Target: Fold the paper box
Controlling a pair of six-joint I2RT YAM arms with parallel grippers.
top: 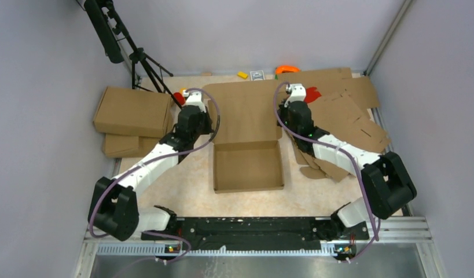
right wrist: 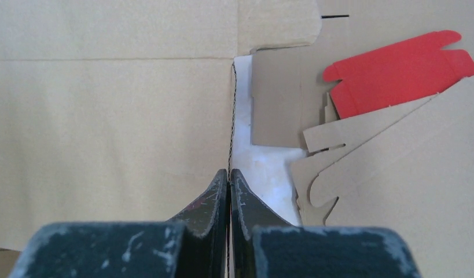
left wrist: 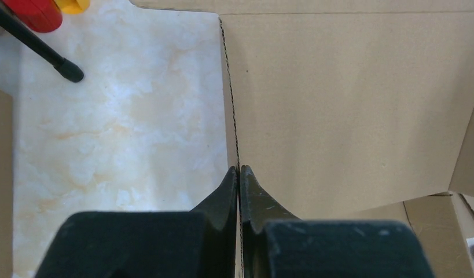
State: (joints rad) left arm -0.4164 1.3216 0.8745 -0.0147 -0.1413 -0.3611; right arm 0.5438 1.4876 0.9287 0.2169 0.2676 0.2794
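The paper box (top: 247, 165) lies in mid-table. Its shallow tray stands formed at the near end, and its wide lid panel (top: 246, 110) is held raised off the table toward the back. My left gripper (left wrist: 239, 169) is shut on the lid's left edge (left wrist: 230, 92), which shows as a thin corrugated line running between the fingertips. My right gripper (right wrist: 230, 171) is shut the same way on the lid's right edge (right wrist: 232, 110). From above, the left wrist (top: 194, 107) and the right wrist (top: 293, 99) sit at the lid's two sides and hide the fingers.
Two folded brown boxes (top: 133, 110) are stacked at the left. A heap of flat cut cardboard sheets (top: 350, 121) with a red sheet (right wrist: 396, 69) lies close on the right. A black tripod (top: 144, 63) stands at the back left, its foot (left wrist: 63, 68) near the left gripper. Small coloured items (top: 287, 69) line the back edge.
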